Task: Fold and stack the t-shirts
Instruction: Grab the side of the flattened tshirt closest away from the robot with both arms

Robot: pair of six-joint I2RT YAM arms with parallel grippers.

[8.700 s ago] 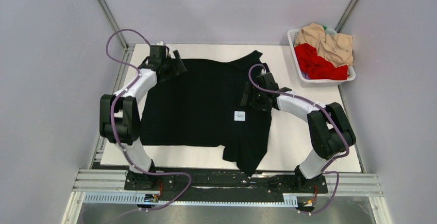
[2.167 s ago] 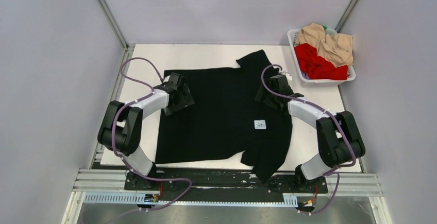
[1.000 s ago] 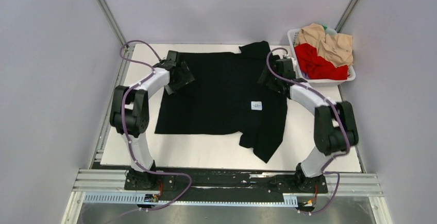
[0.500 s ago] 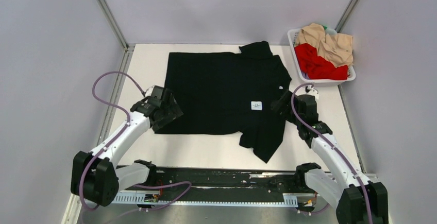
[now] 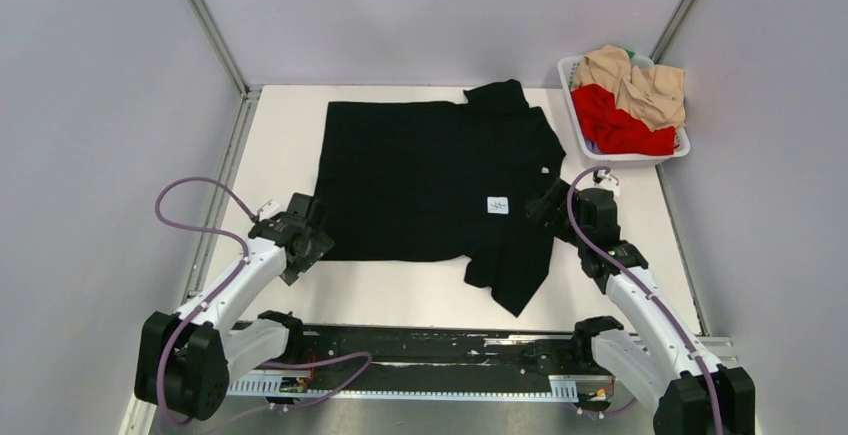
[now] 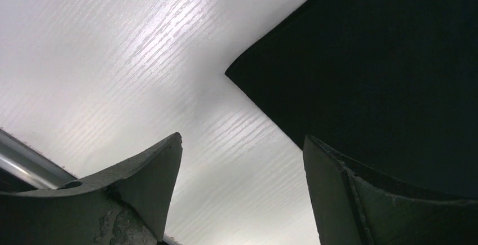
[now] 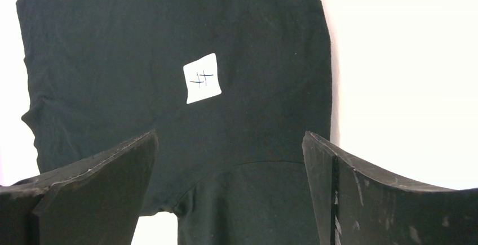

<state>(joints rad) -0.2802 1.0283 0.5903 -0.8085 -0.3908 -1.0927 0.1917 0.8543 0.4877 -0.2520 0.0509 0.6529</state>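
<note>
Black cloth: one t-shirt [image 5: 430,175] lies spread on the desk [image 5: 400,300], white tag [image 5: 497,205] up. One red shirt [image 5: 615,125] and beige cloth [image 5: 640,80], number unclear, fill the one basket [image 5: 583,147] far right. My left tool [image 5: 315,239] stands wide open and empty at the t-shirt's near left corner. My right tool [image 5: 545,207], fully open and empty, is over its right side.

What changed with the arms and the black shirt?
The left gripper and right gripper slid the shirt farther away and rightward, let go, then pulled back. Both are open now, one at its near left corner, the other by its near right sleeve. The basket, red shirt and beige shirt stayed.
</note>
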